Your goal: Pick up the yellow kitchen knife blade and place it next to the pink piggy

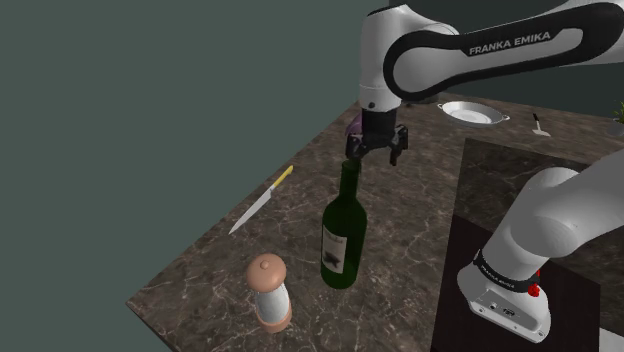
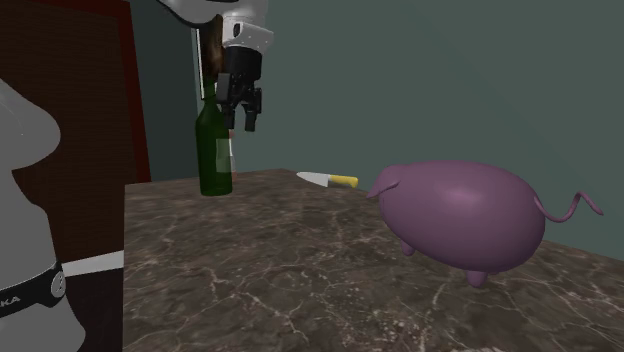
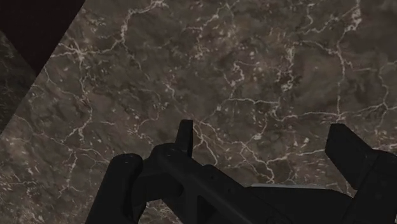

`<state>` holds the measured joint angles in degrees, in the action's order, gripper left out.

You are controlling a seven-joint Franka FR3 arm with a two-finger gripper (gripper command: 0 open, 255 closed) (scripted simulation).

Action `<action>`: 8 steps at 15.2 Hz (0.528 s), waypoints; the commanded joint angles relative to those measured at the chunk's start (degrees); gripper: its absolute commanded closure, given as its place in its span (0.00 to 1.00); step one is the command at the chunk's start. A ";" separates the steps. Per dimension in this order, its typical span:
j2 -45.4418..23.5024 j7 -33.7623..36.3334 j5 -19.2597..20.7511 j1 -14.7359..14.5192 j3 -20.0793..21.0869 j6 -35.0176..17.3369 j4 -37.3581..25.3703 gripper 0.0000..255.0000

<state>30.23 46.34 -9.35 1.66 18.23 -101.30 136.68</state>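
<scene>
Judging from how things lie, we have barely begun: our gripper [image 1: 375, 152] hangs open and empty above the worktop [image 1: 400, 230] beside the green bottle [image 1: 343, 235], while the yellow-handled knife [image 1: 262, 200] lies untouched near the worktop's edge, apart from the pink piggy [image 2: 465, 210]; grasping and placing remain.

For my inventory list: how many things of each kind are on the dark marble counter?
Knife with yellow handle: 1
Dark green wine bottle: 1
Peach-and-white grinder: 1
Pink pig figure: 1
White two-handled dish: 1
Small pale utensil: 1
Green item, cut by edge: uncounted
Total: 6
</scene>
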 commanded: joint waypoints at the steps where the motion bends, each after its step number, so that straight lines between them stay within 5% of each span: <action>1: -3.48 5.13 -0.61 0.50 2.52 -2.82 -1.41 0.00; 8: -18.16 23.07 2.21 2.86 10.23 -11.24 -9.40 0.00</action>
<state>14.55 66.34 -7.93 4.19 27.32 -111.25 128.70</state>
